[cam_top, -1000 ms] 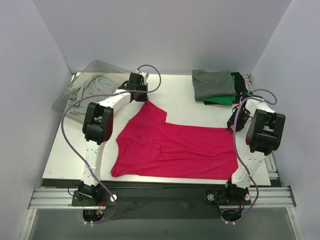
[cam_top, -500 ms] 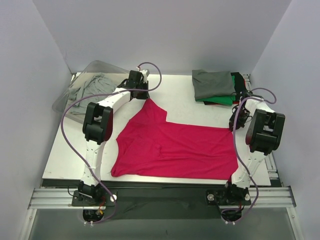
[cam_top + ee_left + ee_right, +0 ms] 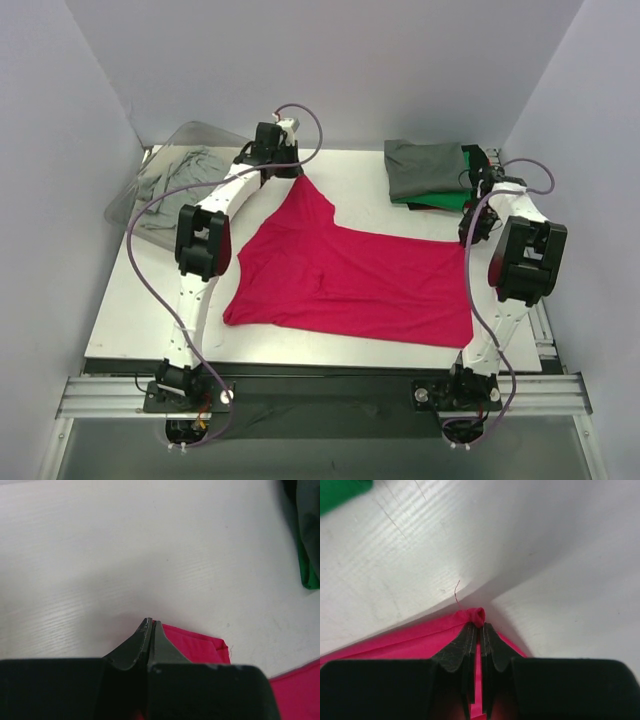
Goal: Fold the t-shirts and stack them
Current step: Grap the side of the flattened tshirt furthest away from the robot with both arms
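Note:
A magenta-red t-shirt (image 3: 350, 285) lies spread on the white table (image 3: 130, 320), stretched between both arms. My left gripper (image 3: 296, 176) is shut on its far left corner; in the left wrist view (image 3: 151, 622) the red cloth (image 3: 197, 647) shows beside the closed jaws. My right gripper (image 3: 466, 238) is shut on the shirt's far right corner; in the right wrist view (image 3: 479, 625) a bunched red tip (image 3: 477, 615) sticks out past the fingertips. A stack of folded t-shirts (image 3: 430, 170), dark grey on top with green below, lies at the back right.
A clear plastic bin (image 3: 165, 190) with a light grey shirt in it (image 3: 175, 175) stands on the table's back left corner. White walls close in the back and sides. The green edge of the stack shows in the left wrist view (image 3: 311, 575).
Both grippers have moved toward the back of the table, dragging the shirt's far edge with them. The shirt now lies further back and slanted, its near left corner pulled back.

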`<state>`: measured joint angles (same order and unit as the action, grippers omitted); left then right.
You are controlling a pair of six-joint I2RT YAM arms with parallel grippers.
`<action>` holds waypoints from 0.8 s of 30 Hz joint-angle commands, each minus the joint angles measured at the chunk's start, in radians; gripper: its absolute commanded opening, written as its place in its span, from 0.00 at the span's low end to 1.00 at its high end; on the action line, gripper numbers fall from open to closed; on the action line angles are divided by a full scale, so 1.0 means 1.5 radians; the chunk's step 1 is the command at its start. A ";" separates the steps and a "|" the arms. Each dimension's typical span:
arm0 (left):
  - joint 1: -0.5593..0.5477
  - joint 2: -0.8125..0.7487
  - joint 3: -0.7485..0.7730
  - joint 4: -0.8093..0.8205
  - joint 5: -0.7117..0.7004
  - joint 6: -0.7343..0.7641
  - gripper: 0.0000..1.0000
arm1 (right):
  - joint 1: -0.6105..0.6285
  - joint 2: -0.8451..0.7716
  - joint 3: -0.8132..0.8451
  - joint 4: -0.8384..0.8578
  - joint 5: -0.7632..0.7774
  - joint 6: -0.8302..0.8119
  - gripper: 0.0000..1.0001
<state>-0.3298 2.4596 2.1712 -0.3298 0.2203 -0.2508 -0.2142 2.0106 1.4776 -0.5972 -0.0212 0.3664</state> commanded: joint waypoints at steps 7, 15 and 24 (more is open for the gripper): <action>0.016 -0.074 0.014 0.014 0.057 0.029 0.00 | 0.018 0.000 0.097 -0.068 0.021 0.011 0.00; 0.017 -0.304 -0.321 0.138 0.088 0.033 0.00 | 0.050 -0.041 0.047 -0.071 0.040 0.002 0.00; 0.017 -0.454 -0.555 0.162 0.081 0.033 0.00 | 0.060 -0.100 -0.053 -0.065 0.075 0.016 0.00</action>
<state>-0.3080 1.8523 1.3979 -0.1452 0.3298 -0.2203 -0.1207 1.9484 1.4326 -0.6510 0.0341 0.3744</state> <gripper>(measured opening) 0.029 0.044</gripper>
